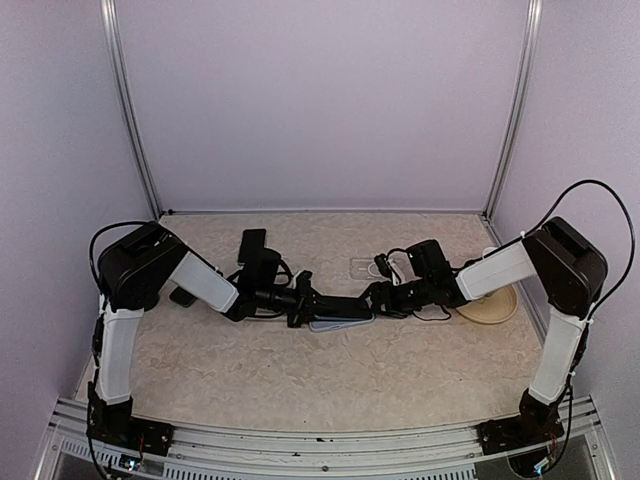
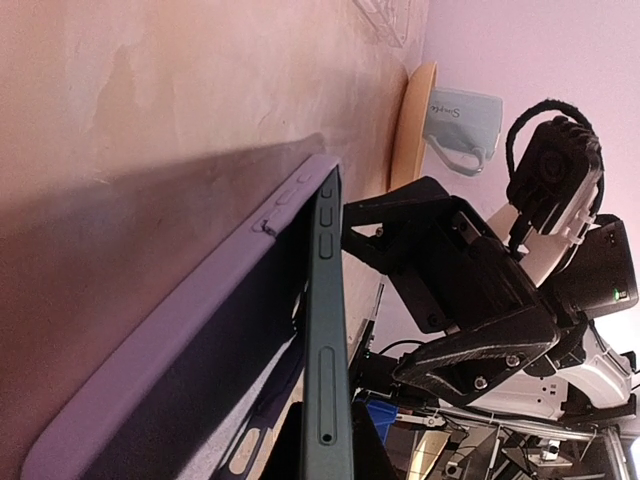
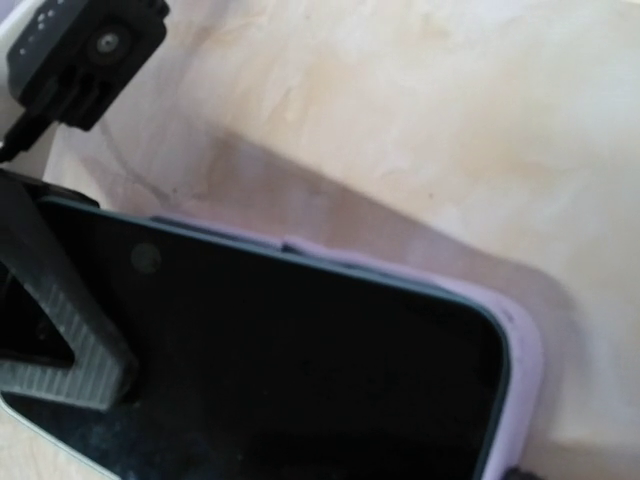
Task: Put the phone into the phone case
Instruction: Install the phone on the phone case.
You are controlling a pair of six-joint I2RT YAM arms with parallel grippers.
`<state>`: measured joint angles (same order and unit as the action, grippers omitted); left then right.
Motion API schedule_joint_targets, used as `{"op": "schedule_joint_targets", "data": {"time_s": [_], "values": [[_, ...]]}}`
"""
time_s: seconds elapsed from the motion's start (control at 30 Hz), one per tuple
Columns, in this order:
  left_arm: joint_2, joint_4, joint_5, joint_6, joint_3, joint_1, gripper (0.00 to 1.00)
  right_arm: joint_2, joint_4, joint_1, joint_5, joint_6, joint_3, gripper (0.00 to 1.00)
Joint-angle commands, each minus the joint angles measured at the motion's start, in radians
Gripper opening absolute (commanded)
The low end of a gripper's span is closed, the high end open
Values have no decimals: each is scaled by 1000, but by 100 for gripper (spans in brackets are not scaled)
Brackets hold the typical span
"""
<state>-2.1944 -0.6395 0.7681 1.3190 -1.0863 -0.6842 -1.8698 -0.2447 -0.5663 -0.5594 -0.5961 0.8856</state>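
Observation:
The dark phone (image 1: 345, 306) lies over the lavender phone case (image 1: 338, 324) at mid table. My left gripper (image 1: 300, 298) is shut on the phone's left end; its edge (image 2: 328, 350) runs out from between my fingers (image 2: 272, 452). That end stands tilted above the case (image 2: 190, 310), while the far end meets the case rim. The right wrist view shows the black screen (image 3: 300, 370) with the case rim (image 3: 525, 350) round its corner. My right gripper (image 1: 383, 296) sits at the phone's right end, jaws wide apart (image 2: 378, 290), gripping nothing that I can see.
A grey mug (image 2: 460, 125) stands on a round wooden plate (image 1: 492, 306) at the right, behind my right arm. A clear plastic piece (image 1: 365, 268) lies just beyond the phone. A small dark object (image 1: 183, 296) sits by the left arm. Walls close in at the left, back and right.

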Motion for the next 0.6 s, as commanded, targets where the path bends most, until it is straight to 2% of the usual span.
{"op": "schedule_joint_targets", "data": {"time_s": [0.0, 0.27, 0.57], "values": [[2, 10, -77, 72, 17, -3, 0, -29, -1, -58, -65, -21, -10, 77], [-37, 10, -16, 51, -10, -28, 0, -26, 13, -73, -66, -5, 4, 77], [-74, 146, 45, -101, -46, -47, 0, -39, 40, -73, -86, 32, 40, 77]]}}
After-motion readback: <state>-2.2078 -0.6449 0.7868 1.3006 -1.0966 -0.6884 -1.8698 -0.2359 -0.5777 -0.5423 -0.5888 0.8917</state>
